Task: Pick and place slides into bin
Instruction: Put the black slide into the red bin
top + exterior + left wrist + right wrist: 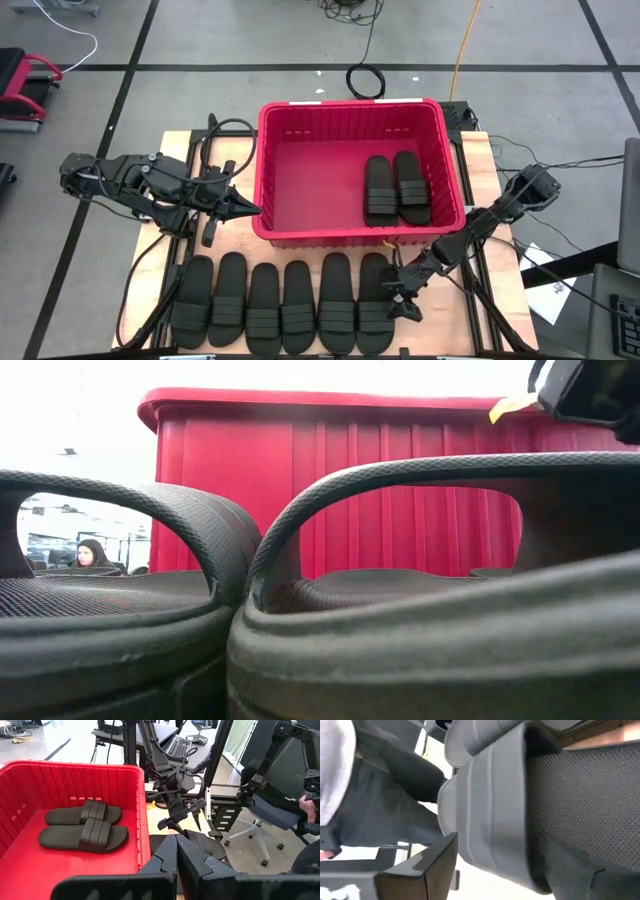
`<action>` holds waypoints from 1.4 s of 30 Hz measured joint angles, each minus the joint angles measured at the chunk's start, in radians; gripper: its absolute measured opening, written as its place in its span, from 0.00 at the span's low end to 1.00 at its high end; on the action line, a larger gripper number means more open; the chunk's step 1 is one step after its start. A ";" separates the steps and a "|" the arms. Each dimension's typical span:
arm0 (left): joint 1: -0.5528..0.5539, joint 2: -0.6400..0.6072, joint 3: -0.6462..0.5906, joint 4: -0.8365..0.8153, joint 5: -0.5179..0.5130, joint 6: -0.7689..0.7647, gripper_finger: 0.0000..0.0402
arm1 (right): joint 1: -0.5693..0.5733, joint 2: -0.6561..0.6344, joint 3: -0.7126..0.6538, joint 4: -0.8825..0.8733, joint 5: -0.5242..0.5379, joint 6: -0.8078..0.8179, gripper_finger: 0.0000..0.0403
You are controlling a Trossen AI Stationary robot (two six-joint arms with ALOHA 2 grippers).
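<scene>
Two slides (395, 188) already lie in the red bin (270, 150), toward its three o'clock wall; six more slides (283, 305) sit in a row at the table's six o'clock edge, long axes running twelve to six. The right gripper (403, 293), fingers spread wide and empty, hangs just beside the rightmost one, at its three o'clock, clearly the nearer arm. The left gripper (243, 207) waits closed at the bin's nine o'clock. No readable writing.

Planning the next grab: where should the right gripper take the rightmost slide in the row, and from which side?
Probably by the strap of the rightmost slide, coming at a slant from its three o'clock side. It lies flat, sole down, and the strap arches over the sole, leaving a gap for a finger. The open right gripper hovers beside its middle.
</scene>
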 joint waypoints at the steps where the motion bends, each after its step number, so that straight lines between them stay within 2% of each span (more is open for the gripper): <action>1: 0.000 0.000 0.000 -0.003 0.000 -0.002 0.01 | 0.001 0.012 0.000 0.005 0.010 -0.001 0.64; 7: 0.000 0.000 0.000 -0.036 -0.001 -0.011 0.01 | 0.001 0.128 -0.001 0.144 -0.008 0.016 0.63; 10: 0.000 0.000 0.000 -0.043 -0.001 -0.011 0.01 | 0.000 0.174 0.002 0.206 -0.030 0.043 0.57; 12: 0.000 -0.001 0.000 -0.042 -0.001 -0.010 0.01 | -0.001 0.185 0.002 0.225 -0.035 0.052 0.48; 15: 0.000 -0.002 0.000 -0.043 -0.001 -0.004 0.01 | -0.001 0.170 0.000 0.228 -0.033 0.056 0.31; 18: 0.000 -0.003 0.000 -0.050 -0.002 0.011 0.01 | -0.001 0.127 -0.002 0.219 -0.032 0.058 0.11; 20: 0.000 -0.003 0.000 -0.050 -0.002 0.025 0.01 | 0.006 0.082 -0.002 0.226 -0.030 0.060 0.04; 28: 0.000 -0.004 0.000 -0.050 -0.003 0.073 0.01 | 0.044 -0.064 0.003 0.226 -0.023 0.116 0.02; 31: 0.000 -0.009 0.000 -0.050 -0.003 0.073 0.01 | 0.065 -0.110 0.043 0.210 -0.052 0.115 0.02; 34: 0.000 -0.020 0.000 -0.047 -0.002 0.074 0.01 | 0.070 -0.154 0.136 0.090 -0.052 0.091 0.01; 40: 0.000 -0.036 0.000 -0.035 -0.002 0.086 0.01 | 0.002 -0.197 0.477 -0.459 -0.106 -0.094 0.01; 42: 0.000 -0.042 0.000 -0.032 -0.002 0.104 0.01 | -0.038 -0.203 0.590 -0.599 -0.092 -0.169 0.01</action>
